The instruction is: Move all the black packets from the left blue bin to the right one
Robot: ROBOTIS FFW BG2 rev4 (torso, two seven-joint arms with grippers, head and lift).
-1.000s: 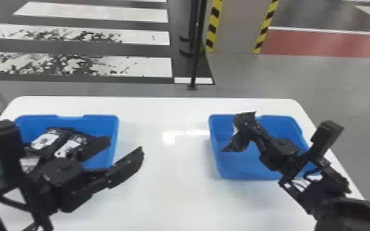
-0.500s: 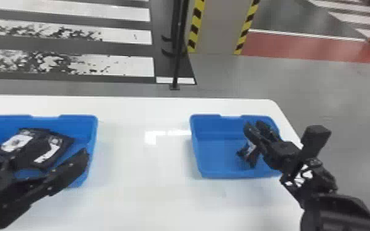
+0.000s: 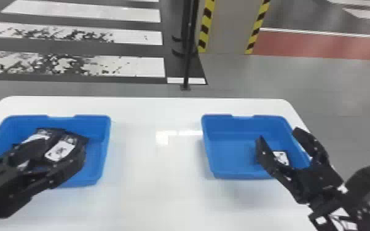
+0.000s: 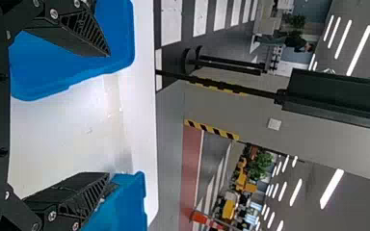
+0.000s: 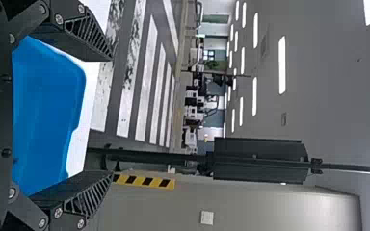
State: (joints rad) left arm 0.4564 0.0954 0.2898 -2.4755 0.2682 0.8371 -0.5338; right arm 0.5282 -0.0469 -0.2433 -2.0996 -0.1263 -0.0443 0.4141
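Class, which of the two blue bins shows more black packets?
The left blue bin: at least two black packets with white labels lie together in it, while the right blue bin shows one packet, partly behind the right gripper.

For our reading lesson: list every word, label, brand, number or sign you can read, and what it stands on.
No text can be read.
White labels on black packets, left blue bin: marks too small to read.
White label in right blue bin: also too small.
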